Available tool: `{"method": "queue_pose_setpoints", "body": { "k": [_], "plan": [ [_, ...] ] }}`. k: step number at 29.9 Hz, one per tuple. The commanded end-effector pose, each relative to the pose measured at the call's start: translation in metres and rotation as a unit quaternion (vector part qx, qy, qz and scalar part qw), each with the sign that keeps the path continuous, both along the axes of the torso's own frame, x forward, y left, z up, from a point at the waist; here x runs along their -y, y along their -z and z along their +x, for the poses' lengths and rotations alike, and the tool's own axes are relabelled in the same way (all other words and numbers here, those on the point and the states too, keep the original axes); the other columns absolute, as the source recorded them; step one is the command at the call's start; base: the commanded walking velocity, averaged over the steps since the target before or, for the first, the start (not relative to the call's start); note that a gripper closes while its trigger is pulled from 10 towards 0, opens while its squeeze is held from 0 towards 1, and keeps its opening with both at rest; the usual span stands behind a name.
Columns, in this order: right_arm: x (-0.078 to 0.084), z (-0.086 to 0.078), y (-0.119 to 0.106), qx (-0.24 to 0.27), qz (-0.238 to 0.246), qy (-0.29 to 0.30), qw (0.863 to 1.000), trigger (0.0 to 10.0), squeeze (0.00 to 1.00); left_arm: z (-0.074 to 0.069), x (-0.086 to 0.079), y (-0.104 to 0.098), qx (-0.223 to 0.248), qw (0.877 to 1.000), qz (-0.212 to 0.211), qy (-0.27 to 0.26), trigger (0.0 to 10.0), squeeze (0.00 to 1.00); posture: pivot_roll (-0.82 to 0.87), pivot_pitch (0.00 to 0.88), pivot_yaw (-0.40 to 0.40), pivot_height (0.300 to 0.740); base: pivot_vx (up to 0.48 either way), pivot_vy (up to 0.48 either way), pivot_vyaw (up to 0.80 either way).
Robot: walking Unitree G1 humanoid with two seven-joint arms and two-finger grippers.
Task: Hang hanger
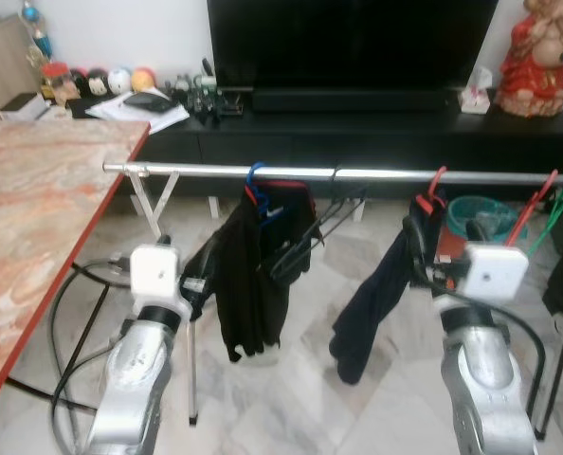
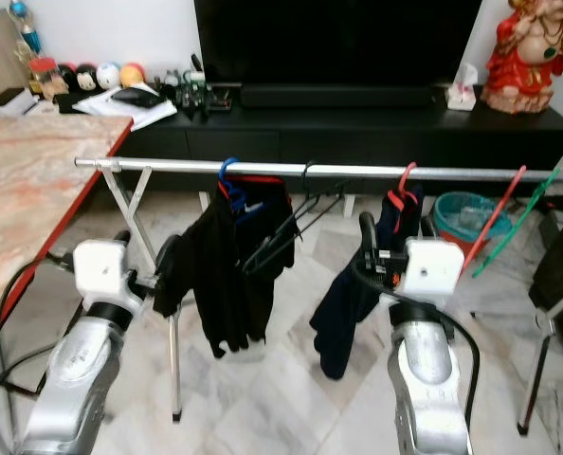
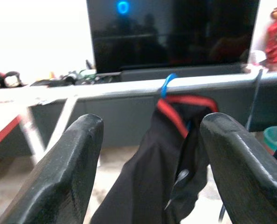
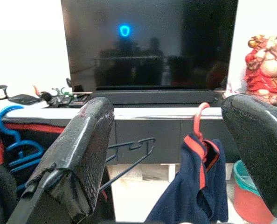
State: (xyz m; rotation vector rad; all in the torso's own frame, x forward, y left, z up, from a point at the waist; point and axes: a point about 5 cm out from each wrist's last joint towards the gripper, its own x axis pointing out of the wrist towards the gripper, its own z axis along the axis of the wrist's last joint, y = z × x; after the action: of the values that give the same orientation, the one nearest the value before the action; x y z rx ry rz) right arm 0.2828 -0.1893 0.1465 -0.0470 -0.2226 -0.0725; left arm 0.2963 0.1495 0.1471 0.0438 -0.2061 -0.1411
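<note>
hangers already sit on the rail [image 1: 357, 173]: blue hanger [image 1: 254, 186] with black garment [image 1: 253, 275], bare black hanger [image 1: 310, 237] beside it, red hanger [image 1: 431, 192] further right. left tool [image 3: 148, 172] and right tool [image 4: 176, 158] both spread, empty, below the rail. hanging looks done; next, pull back.

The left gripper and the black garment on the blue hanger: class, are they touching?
Apart. The left wrist view shows the left gripper open, its fingers just short of the black garment hanging from the rail.
</note>
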Motion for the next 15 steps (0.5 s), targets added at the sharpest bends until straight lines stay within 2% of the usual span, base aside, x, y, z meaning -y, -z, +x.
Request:
{"method": "queue_pose_setpoints", "body": {
  "k": [1, 2, 5, 8, 11, 15],
  "plan": [
    [0.005, 0.003, 0.003, -0.006, 0.001, 0.011, 1.0, 10.0, 0.0, 0.005, 0.001, 0.002, -0.003, 1.0, 0.003, 0.004, 10.0, 0.0, -0.04, 0.0, 0.003, 0.74, 0.0, 0.0, 0.0],
    [0.005, 0.003, 0.003, -0.006, 0.001, 0.011, 1.0, 10.0, 0.0, 0.005, 0.001, 0.002, -0.003, 1.0, 0.003, 0.004, 10.0, 0.0, -0.04, 0.0, 0.003, 0.74, 0.0, 0.0, 0.0],
    [0.0, 0.013, -0.003, -0.003, 0.006, 0.002, 1.0, 10.0, 0.0, 0.017, 0.003, -0.006, 0.004, 1.0, 0.002, 0.004, 10.0, 0.0, -0.05, 0.0, 0.009, 0.74, 0.0, 0.0, 0.0],
    [-0.012, 0.027, -0.004, -0.003, 0.012, -0.021, 1.0, 10.0, 0.0, 0.03, 0.007, -0.017, 0.021, 1.0, -0.006, 0.003, 10.0, 0.0, -0.03, 0.021, 0.003, 0.74, 0.0, 0.0, 0.0],
    [-0.022, 0.03, -0.005, -0.001, 0.017, -0.033, 0.999, 10.0, 0.0, 0.034, 0.01, -0.02, 0.024, 1.0, -0.014, 0.002, 10.0, 0.0, -0.02, 0.057, 0.003, 0.74, 0.0, 0.0, 0.0],
    [-0.026, 0.035, -0.009, 0.003, 0.012, -0.044, 0.999, 10.0, 0.0, 0.034, 0.011, -0.02, 0.027, 1.0, -0.015, 0.001, 10.0, 0.0, -0.02, 0.089, 0.01, 0.74, 0.0, 0.0, 0.0]
  ]
}}
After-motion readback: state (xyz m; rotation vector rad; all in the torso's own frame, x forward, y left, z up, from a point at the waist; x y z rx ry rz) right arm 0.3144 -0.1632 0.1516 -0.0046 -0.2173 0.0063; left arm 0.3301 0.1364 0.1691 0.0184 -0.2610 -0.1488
